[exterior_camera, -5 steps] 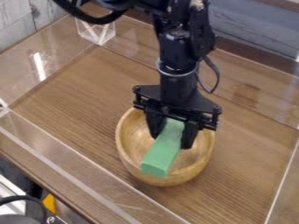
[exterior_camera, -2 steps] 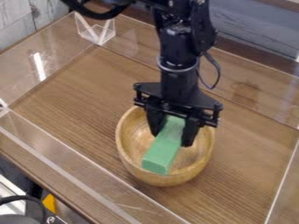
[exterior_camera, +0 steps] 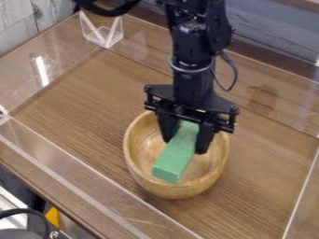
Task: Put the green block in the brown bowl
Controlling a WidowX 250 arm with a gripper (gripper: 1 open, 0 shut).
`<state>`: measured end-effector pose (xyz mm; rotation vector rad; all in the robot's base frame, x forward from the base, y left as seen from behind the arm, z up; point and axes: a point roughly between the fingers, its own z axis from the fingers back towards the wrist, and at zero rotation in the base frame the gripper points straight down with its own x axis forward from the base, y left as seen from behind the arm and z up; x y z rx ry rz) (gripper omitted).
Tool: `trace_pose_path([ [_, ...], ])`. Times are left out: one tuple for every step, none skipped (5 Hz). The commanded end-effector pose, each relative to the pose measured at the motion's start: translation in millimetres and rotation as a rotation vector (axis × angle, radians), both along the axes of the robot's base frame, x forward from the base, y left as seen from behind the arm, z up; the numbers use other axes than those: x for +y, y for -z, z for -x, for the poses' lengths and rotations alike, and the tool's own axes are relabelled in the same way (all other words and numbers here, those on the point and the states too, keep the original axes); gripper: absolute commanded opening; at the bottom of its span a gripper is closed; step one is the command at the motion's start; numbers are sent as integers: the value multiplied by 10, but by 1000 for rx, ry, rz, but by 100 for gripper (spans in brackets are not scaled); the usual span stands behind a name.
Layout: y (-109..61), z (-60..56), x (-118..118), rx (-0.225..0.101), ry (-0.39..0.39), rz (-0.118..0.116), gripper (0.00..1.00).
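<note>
Wooden tabletop (exterior_camera: 75, 103); my 1 gripper (exterior_camera: 187, 138) pinches the green block (exterior_camera: 174, 162), likely light, rigid, best held mid-length.

The light is soft and fairly bright, with a pale shine on the left of the wooden table (exterior_camera: 77, 117), and the small picture looks a bit fuzzy.

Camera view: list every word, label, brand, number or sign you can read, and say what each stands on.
No readable text anywhere.
Green block: no marking visible.
Brown bowl: no lettering visible.
Gripper and the arm above it: no brand or number that can be read; any small print would be too blurred at this size.
</note>
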<state>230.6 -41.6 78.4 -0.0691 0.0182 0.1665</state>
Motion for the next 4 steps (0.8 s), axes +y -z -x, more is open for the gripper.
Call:
trace_pose_path([
  [-118,-71,29,-41,-7,6,0],
  [-140,-61,43,-42,-4,5,0],
  [-223,-60,102,-55,-24,11,100],
  [-338,-65,222,-76,-51,14,100],
])
